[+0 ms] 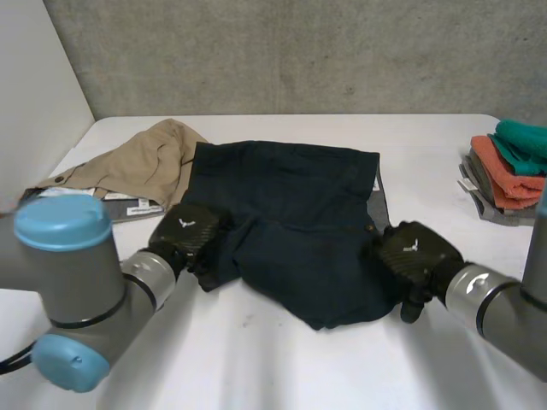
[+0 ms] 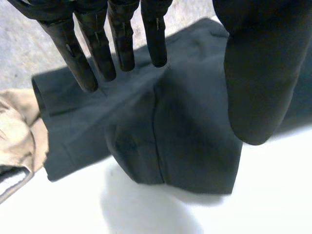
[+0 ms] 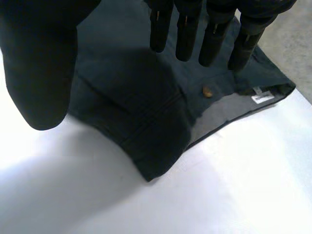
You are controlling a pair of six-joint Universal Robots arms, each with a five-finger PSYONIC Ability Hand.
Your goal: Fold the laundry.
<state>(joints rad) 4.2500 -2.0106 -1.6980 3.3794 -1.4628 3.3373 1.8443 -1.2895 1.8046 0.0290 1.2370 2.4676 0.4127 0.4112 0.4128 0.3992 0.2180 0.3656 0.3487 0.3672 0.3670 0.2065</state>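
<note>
Dark navy cotton shorts (image 1: pixel 291 213) lie partly crumpled in the middle of the white desk (image 1: pixel 273 367). The left hand (image 1: pixel 188 235) is over their near left edge and the right hand (image 1: pixel 410 256) over their near right edge. Both have straight fingers and the thumb held apart, gripping nothing. A tan garment (image 1: pixel 145 166) lies beside the shorts, and folded towels (image 1: pixel 513 166) are stacked far right.
</note>
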